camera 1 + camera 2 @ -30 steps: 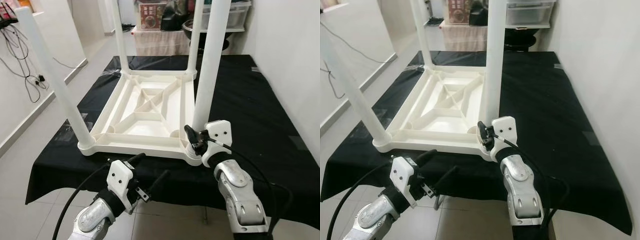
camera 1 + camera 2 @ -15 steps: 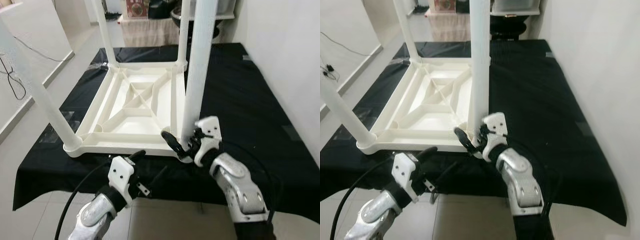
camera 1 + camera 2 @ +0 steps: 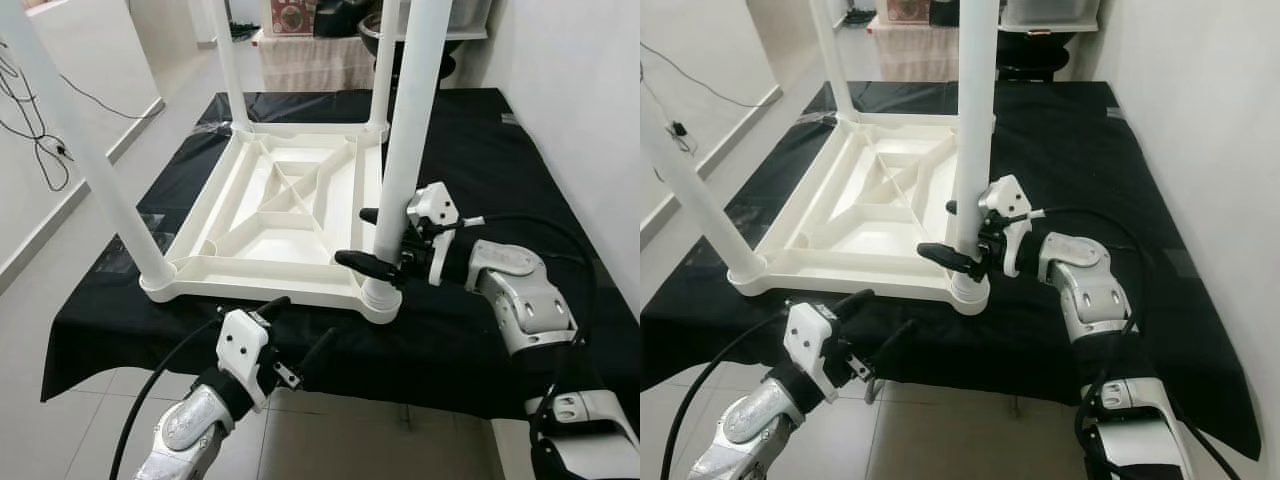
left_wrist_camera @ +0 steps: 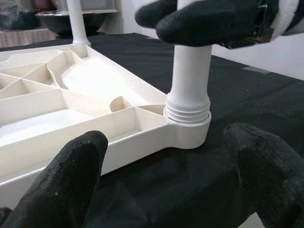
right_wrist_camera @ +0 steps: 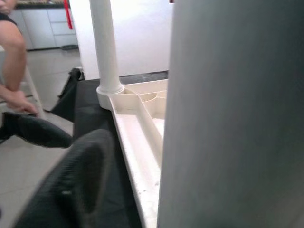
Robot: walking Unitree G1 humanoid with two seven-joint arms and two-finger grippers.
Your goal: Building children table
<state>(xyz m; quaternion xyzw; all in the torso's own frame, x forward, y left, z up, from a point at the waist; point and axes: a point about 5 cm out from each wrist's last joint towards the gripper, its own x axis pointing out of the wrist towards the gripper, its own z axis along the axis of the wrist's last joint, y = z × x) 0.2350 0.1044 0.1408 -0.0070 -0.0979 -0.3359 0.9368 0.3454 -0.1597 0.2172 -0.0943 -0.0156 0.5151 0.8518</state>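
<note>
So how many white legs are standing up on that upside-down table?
4: near-right white plastic leg between the right gripper fingers, near-left, far-left, far-right. None seems hidden.

Support surface: low platform covered by a black cloth (image 3: 480,330), occupying the centre and right of the frame, cloth hanging over the near edge above pale floor tiles (image 3: 60,420). Resting directly on it: white plastic children's table (image 3: 280,215), upside down, at centre-left, four legs pointing up.
</note>
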